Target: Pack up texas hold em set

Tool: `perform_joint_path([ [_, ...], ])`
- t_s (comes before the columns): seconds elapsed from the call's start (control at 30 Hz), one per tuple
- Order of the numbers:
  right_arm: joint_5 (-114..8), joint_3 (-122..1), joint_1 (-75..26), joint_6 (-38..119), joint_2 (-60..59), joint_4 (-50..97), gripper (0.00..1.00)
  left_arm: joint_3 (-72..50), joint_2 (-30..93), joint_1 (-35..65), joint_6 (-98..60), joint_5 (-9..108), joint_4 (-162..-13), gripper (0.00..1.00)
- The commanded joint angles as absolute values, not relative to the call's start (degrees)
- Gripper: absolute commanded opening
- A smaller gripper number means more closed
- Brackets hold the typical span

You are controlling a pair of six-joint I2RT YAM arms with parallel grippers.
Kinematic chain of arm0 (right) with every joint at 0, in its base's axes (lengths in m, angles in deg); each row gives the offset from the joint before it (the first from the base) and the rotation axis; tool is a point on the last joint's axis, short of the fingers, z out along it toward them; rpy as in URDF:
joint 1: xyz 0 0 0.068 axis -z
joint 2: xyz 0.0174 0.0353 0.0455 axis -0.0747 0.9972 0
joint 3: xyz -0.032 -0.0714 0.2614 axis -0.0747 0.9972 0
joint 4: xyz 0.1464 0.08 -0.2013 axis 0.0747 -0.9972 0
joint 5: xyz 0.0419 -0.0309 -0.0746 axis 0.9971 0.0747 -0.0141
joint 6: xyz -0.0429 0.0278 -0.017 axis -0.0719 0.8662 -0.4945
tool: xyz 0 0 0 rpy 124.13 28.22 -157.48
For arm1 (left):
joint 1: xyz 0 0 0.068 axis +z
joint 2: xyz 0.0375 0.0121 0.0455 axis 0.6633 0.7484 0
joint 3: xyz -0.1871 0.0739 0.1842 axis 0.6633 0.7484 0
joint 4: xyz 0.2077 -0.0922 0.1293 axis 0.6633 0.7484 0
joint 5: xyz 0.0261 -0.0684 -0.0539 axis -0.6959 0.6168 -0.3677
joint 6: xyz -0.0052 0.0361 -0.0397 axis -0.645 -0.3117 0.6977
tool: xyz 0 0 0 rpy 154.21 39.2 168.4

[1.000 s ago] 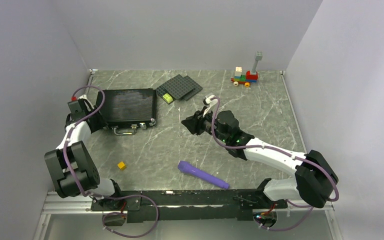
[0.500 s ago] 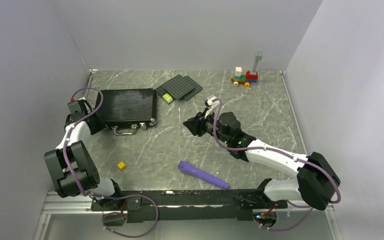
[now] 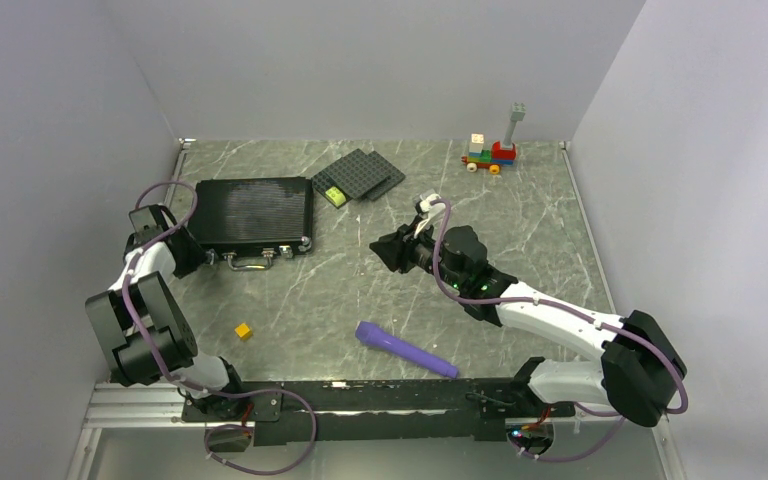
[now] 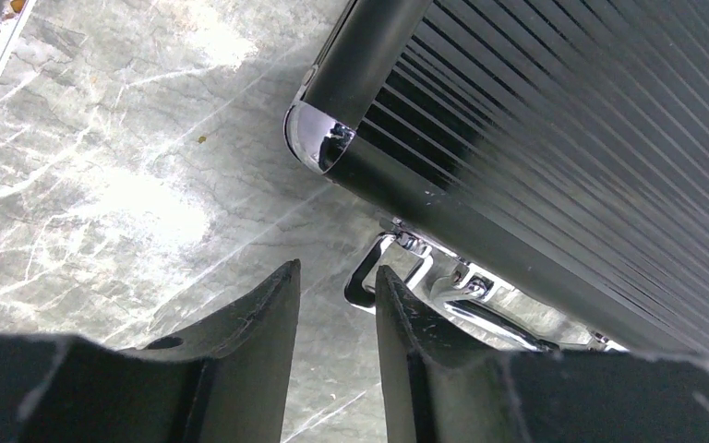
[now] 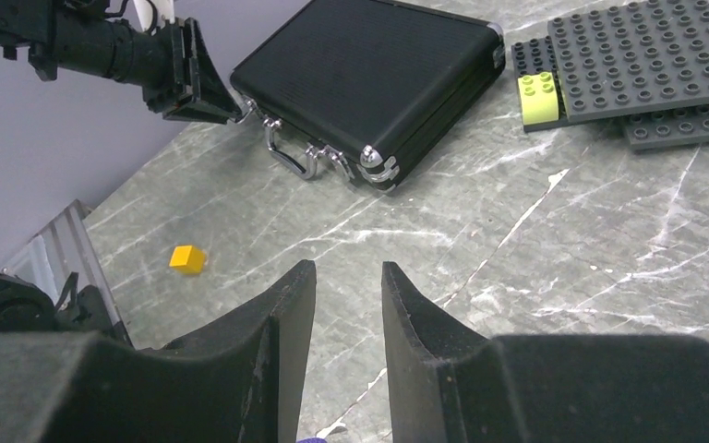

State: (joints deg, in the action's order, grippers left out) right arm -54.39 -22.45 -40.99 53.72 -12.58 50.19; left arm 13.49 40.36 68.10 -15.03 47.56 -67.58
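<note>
The black ribbed case lies shut at the far left of the table, its handle and silver latches facing the near side. My left gripper is at the case's front left corner, its jaws a narrow gap apart and empty. In the left wrist view its right fingertip is against the left latch. My right gripper hovers over mid-table, open and empty, with the case ahead of it. Cards, chips, discs and the triangle are out of view.
Dark grey studded plates with a lime brick lie right of the case. A brick train stands at the back right. A purple cylinder and a small yellow cube lie near the front.
My left wrist has shifted a little toward the near left along the case's front. My right gripper has drifted slightly to the right. The case stays shut.
</note>
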Motion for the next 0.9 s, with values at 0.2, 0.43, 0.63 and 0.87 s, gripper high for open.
perform_joint_path([
  [0.2,-54.73,-22.28,-40.47,53.05,-14.09,52.09,0.37,13.51,40.28,68.88,-17.26,43.97,-61.16,0.57],
  [0.43,-54.7,-22.07,-40.19,53.08,-13.79,52.19,0.37,16.41,32.33,68.88,-17.55,47.69,-66.17,0.65],
  [0.63,-54.3,-22.2,-40.07,53.19,-13.37,52.18,0.37,19.75,23.7,68.84,-16.88,47.36,-68.55,0.69],
  [0.87,-53.7,-22.28,-40.01,53.46,-12.81,52.31,0.37,18.74,26.14,68.3,-18.59,50.65,-69.07,0.56],
])
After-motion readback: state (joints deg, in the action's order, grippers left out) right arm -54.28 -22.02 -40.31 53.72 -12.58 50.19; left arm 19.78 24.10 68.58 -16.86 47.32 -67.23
